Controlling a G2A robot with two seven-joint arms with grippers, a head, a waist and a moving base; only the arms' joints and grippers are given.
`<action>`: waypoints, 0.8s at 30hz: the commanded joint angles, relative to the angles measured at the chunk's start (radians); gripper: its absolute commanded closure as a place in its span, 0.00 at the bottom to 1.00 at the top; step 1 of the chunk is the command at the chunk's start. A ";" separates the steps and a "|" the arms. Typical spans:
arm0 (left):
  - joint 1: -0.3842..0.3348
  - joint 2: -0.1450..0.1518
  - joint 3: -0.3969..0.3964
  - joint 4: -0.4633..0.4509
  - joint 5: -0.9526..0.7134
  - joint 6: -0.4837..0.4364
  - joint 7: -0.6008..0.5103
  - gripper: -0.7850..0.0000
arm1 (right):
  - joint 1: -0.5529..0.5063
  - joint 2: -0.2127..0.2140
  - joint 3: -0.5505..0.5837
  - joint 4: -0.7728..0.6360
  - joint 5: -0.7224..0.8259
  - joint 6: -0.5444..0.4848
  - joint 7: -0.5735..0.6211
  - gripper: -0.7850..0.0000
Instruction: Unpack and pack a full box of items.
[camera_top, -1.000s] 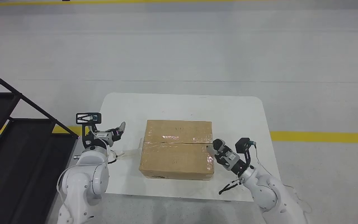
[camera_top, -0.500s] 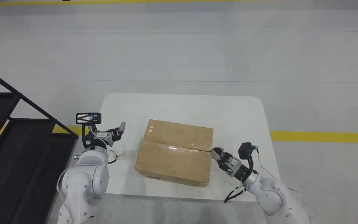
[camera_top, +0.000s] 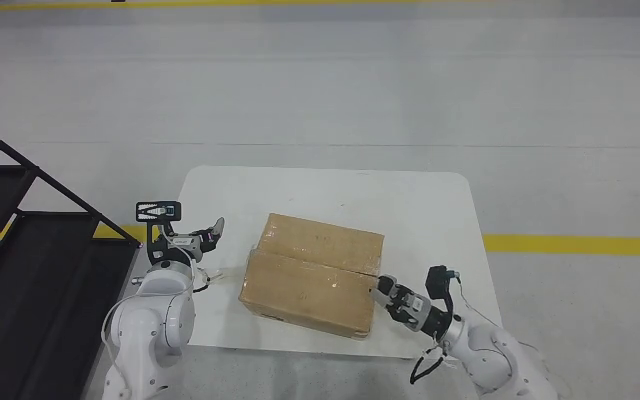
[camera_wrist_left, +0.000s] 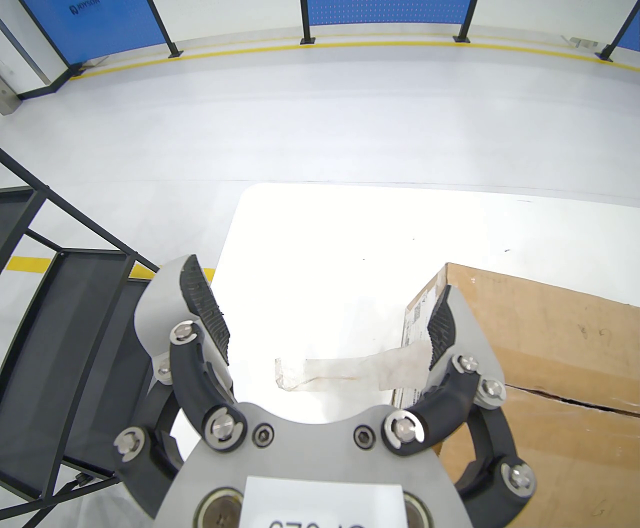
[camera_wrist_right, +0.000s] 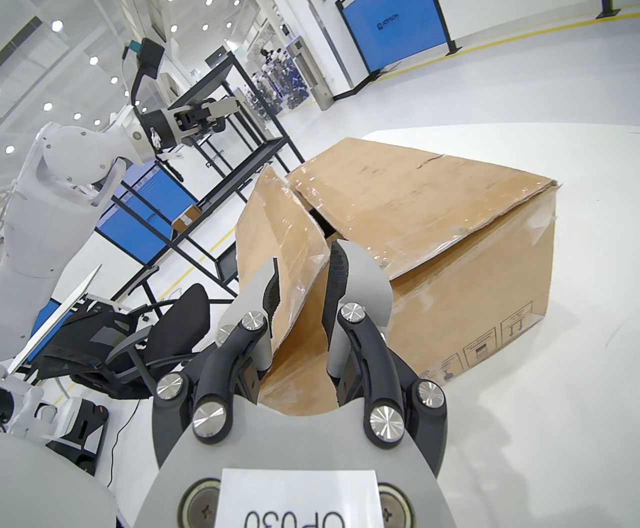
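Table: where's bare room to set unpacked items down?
Free: far strip of the table beyond the box, and right side beside it. Crowded: left of the box, with tape strip and left gripper; near-right corner, where the right gripper grips a flap.

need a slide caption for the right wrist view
Right gripper pinches a raised top flap of the cardboard box on the white table.

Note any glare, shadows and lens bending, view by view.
Top view: even light, with a faint shadow along the cardboard box's near side on the table. Left wrist view: the table glares bright white, and the yellow floor line bows from lens bending. Right wrist view: clear tape on the box glints, and ceiling lamps show as bright spots.
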 joint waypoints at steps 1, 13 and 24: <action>0.000 0.000 0.000 0.000 0.000 0.000 0.000 0.00 | -0.002 0.001 -0.005 -0.006 -0.008 -0.001 0.005 0.75; 0.000 0.000 0.000 0.000 0.000 0.000 0.000 0.00 | 0.000 0.009 0.018 -0.075 -0.309 0.084 -0.108 1.00; -0.008 0.000 0.070 -0.012 -0.028 -0.062 -0.002 0.00 | -0.067 0.027 0.091 -0.114 -0.586 0.074 -0.413 1.00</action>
